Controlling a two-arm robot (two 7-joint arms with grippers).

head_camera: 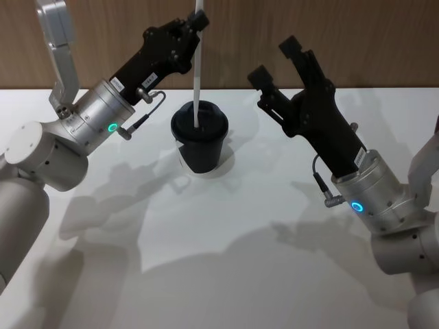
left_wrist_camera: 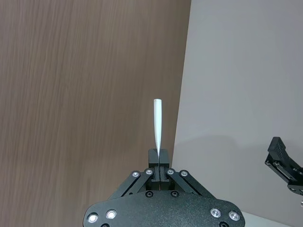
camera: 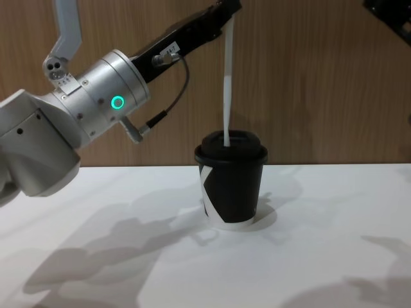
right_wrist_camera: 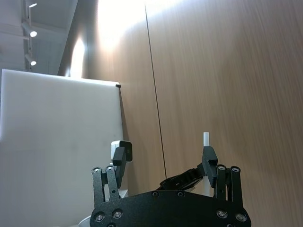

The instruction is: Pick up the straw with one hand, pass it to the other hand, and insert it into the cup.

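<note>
Straw (head_camera: 197,75) upright, long axis vertical – lower end in cup (head_camera: 199,140) lid. Left gripper (head_camera: 197,20) pinches its upper part above cup. Right gripper (head_camera: 273,60) beside cup – fingers wide, holding nothing.

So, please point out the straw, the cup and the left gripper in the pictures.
the straw (camera: 227,96): chest view, middle of its white shaft above the lid.
the cup (camera: 232,186): chest view, black side wall.
the left gripper (head_camera: 199,22): head view, fingertips shut on the straw.
</note>
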